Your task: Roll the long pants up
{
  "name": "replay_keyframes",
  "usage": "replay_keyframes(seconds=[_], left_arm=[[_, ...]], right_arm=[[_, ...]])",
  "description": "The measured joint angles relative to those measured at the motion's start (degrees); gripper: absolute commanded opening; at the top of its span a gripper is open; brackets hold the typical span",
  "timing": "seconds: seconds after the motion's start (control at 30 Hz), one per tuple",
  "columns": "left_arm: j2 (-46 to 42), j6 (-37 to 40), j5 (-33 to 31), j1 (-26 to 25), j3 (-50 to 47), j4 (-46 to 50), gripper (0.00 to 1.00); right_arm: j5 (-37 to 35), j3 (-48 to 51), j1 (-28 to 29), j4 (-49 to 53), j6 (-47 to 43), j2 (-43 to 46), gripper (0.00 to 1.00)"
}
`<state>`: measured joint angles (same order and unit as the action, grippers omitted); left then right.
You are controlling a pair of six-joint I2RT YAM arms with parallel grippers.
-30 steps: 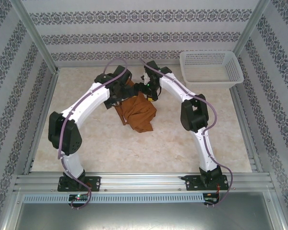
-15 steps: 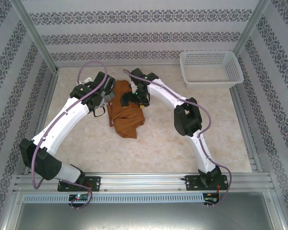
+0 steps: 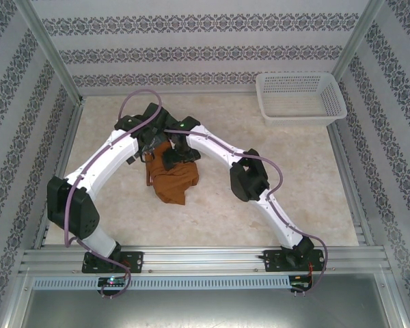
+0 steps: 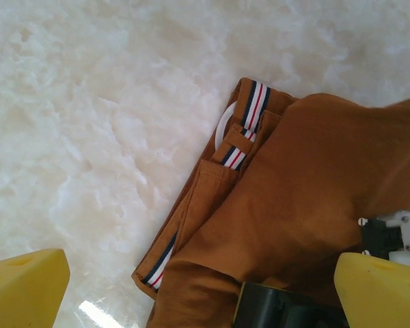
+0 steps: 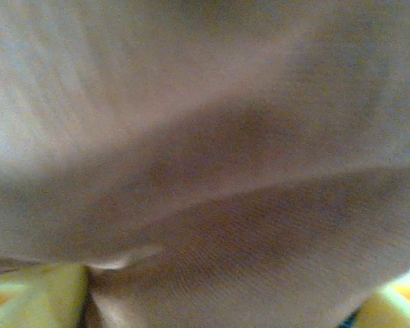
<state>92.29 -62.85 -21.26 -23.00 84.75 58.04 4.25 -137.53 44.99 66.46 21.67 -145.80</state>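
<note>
The long pants (image 3: 174, 183) lie bunched in a rust-brown heap left of the table's middle. In the left wrist view the pants (image 4: 301, 178) show a waistband with pale lining striped red and blue (image 4: 249, 113). My left gripper (image 3: 149, 145) hangs over the heap's far-left edge. It (image 4: 205, 294) is open, its yellow fingertips (image 4: 24, 287) wide apart above cloth and table. My right gripper (image 3: 178, 156) presses down on the heap's top. In its own view blurred brown cloth (image 5: 212, 171) sits close between its spread yellow fingertips (image 5: 34, 294).
A white mesh basket (image 3: 301, 96) stands at the back right corner. The pale marbled table (image 3: 314, 178) is bordered by metal rails and patterned walls. The two arms come close together over the pants.
Both grippers moved nearer and leftward, and the pants heap shifted with them and bunched tighter. The right gripper came down onto the cloth. The left stays open.
</note>
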Motion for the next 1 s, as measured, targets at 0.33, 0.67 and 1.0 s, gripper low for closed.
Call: replay_keyframes(seconds=[0.33, 0.67, 1.0], left_arm=[[-3.7, 0.0, 1.6, 4.5, -1.9, -1.0, 1.00], [-4.0, 1.0, 4.2, 5.5, -3.0, -2.8, 1.00], [-3.8, 1.2, 6.5, 5.9, -3.0, -4.4, 1.00]], right_arm=[[-0.4, 2.2, -1.6, -0.4, -0.9, 1.3, 0.00], [-8.7, 4.5, -10.8, 5.7, -6.0, 4.0, 0.00], [-30.6, -1.3, -19.8, 16.4, -11.3, 4.1, 0.00]])
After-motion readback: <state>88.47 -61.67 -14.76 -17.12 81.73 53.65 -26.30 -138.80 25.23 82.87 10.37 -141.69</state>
